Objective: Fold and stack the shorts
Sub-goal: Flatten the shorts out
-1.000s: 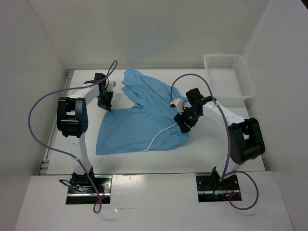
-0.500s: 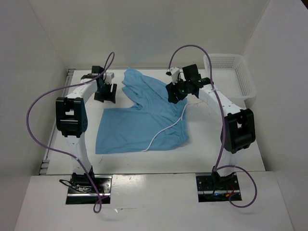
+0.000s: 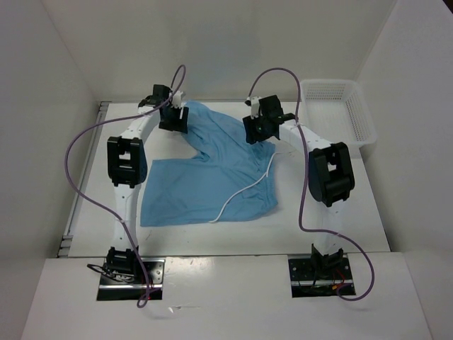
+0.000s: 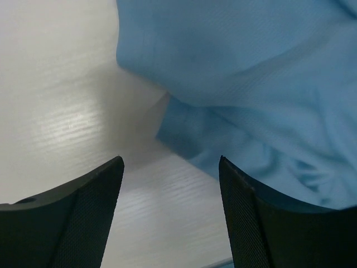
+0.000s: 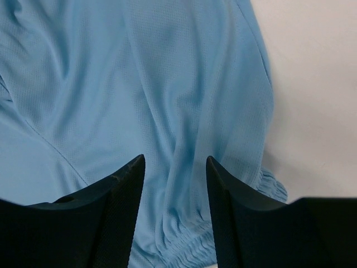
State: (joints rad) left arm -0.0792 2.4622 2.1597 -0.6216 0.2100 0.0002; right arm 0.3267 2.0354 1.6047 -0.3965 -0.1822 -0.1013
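Note:
The light blue shorts [image 3: 205,180] lie spread flat on the white table [image 3: 318,205], one leg reaching toward the far wall. Their white drawstring [image 3: 244,190] trails across the near leg. My left gripper [image 3: 172,117] hovers open at the far leg's left corner. In the left wrist view the left gripper [image 4: 170,162] has bare table between its fingers and the shorts' edge [image 4: 251,84] just ahead. My right gripper [image 3: 258,127] is over the far leg's right side. In the right wrist view the right gripper [image 5: 175,159] is open above wrinkled fabric [image 5: 111,72], near the gathered waistband [image 5: 189,245].
A white plastic mesh basket [image 3: 336,110] stands at the far right corner of the table. White walls enclose the table on the left, back and right. Purple cables loop above both arms.
Both arms swung toward the far side of the table. The left gripper opened and left the near leg's edge for the far leg's corner. The right gripper moved up from the waistband, its jaws narrowing.

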